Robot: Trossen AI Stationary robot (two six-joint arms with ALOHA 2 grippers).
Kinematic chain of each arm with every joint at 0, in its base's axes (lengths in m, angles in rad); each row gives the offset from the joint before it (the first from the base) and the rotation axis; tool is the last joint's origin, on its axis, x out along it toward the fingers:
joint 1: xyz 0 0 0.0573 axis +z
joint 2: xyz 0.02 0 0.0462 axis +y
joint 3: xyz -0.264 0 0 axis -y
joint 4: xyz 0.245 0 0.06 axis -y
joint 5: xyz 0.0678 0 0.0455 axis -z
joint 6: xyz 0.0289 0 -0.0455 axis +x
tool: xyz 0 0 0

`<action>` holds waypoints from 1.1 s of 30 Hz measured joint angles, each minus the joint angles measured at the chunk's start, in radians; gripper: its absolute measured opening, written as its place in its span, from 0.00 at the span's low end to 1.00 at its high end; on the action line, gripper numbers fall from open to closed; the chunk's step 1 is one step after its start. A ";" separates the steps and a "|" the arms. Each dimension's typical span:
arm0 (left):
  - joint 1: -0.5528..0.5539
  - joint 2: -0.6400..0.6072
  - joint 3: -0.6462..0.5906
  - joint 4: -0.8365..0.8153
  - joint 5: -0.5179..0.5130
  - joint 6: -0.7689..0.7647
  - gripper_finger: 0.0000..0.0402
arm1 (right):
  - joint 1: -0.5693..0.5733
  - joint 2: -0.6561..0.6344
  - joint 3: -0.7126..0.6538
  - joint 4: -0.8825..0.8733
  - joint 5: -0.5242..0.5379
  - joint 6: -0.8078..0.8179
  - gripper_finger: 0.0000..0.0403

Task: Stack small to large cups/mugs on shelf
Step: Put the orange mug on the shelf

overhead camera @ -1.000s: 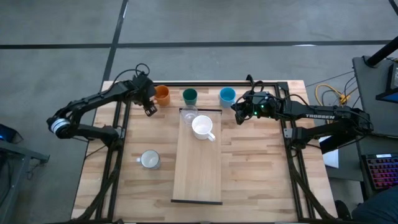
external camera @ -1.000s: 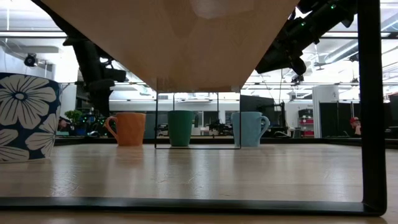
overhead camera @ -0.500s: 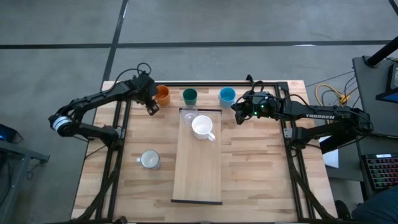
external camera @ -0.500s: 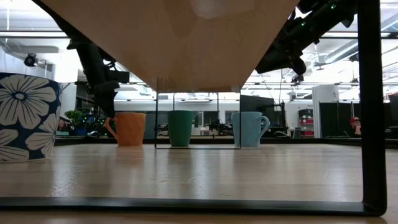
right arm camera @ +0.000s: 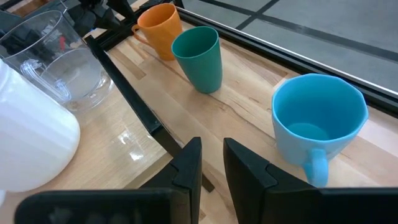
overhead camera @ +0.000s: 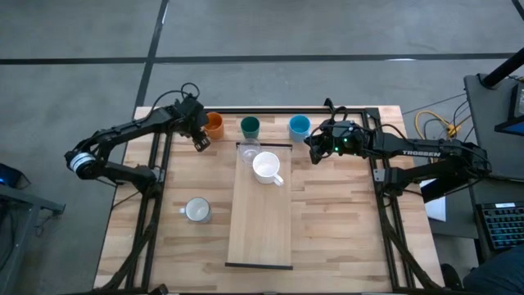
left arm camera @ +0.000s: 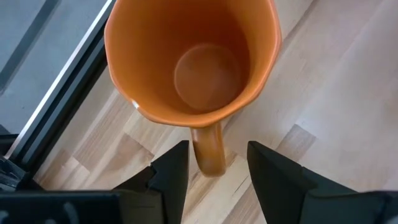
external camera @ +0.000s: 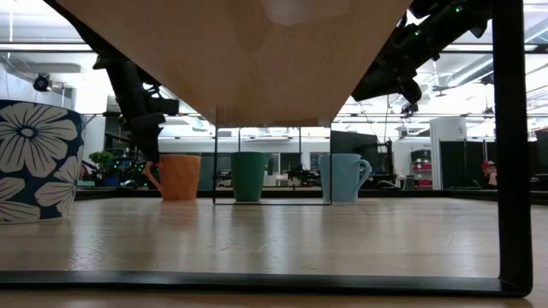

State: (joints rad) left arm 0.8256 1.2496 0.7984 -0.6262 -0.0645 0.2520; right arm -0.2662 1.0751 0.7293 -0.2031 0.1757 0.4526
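The left gripper (left arm camera: 211,163) has its fingers apart astride the handle of the orange mug (left arm camera: 193,59) at the counter's (overhead camera: 344,221) far edge — its base hidden. The right gripper (right arm camera: 211,163) hangs near the light blue mug (right arm camera: 317,121), fingers slightly apart.

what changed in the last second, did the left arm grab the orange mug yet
Not yet. The left gripper shifted slightly beside the orange mug, its open fingers now either side of the handle. Nothing was taken or let go. The right gripper, the other cups and the shelf stayed put.
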 joint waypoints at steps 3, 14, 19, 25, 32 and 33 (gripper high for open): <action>0.000 0.000 -0.001 -0.001 0.000 0.000 0.37 | 0.000 0.000 0.000 0.000 0.000 0.000 0.15; 0.000 -0.054 0.003 -0.090 0.080 0.203 0.37 | 0.000 0.000 0.000 0.000 0.000 0.000 0.15; 0.000 -0.095 0.003 -0.090 0.111 0.259 0.37 | 0.000 0.000 0.000 0.000 0.000 0.000 0.15; 0.011 -0.119 0.002 -0.090 0.094 0.261 0.37 | 0.000 0.000 0.000 -0.001 0.000 0.000 0.15; 0.034 -0.096 -0.005 -0.081 0.071 0.222 0.37 | 0.000 0.000 0.000 0.000 0.000 0.000 0.15; 0.036 -0.089 -0.005 -0.074 0.069 0.210 0.37 | 0.000 0.000 0.000 0.000 0.000 0.000 0.15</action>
State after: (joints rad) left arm 0.8618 1.1604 0.7937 -0.6999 0.0049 0.4617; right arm -0.2661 1.0752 0.7292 -0.2032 0.1756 0.4530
